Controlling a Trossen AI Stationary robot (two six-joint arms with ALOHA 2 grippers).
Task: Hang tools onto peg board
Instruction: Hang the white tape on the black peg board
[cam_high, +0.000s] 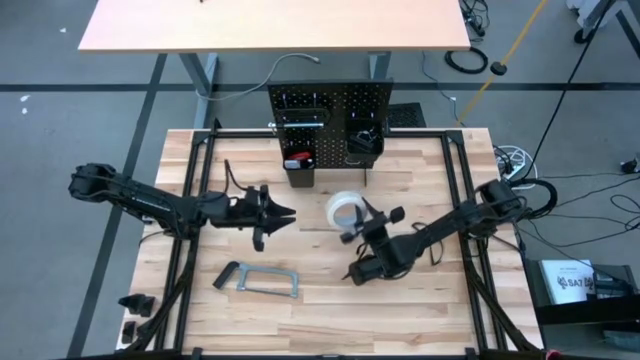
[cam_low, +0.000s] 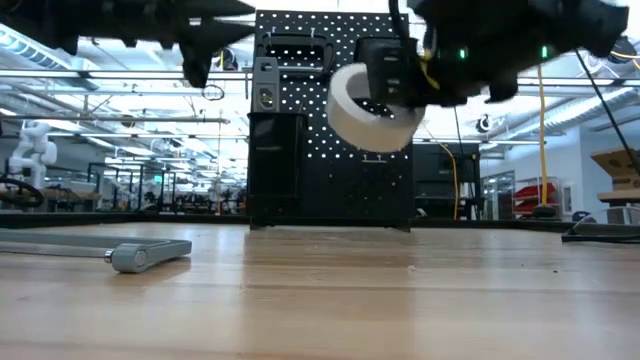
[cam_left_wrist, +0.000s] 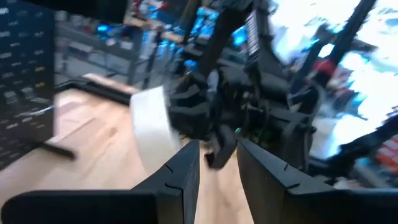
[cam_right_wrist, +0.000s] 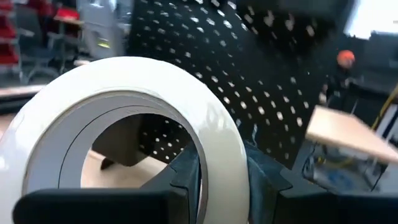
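The white tape roll (cam_high: 343, 211) hangs in the air over the middle of the table, in front of the peg board (cam_high: 330, 118), with my right gripper (cam_high: 355, 230) shut on it. In the low view the tape roll (cam_low: 362, 108) is well above the tabletop. My left gripper (cam_high: 288, 212) hovers to the roll's left, pointing level toward it, its fingers (cam_left_wrist: 186, 171) a little apart with nothing between them. A grey hacksaw (cam_high: 256, 281) lies flat on the table near the front. My right gripper pinches the tape roll's wall (cam_right_wrist: 222, 163) on the side nearest the arm, one finger inside the hole and one outside. The fingers come about level from the table's right and near side. The roll is lifted clear of the table and tilted.
The peg board stands upright at the table's far edge with two black bins (cam_high: 300, 168), (cam_high: 362, 150) on its front; something red shows in the left bin. A second wooden table (cam_high: 270, 25) stands behind. Small dark parts (cam_high: 135, 305) lie at the near left corner.
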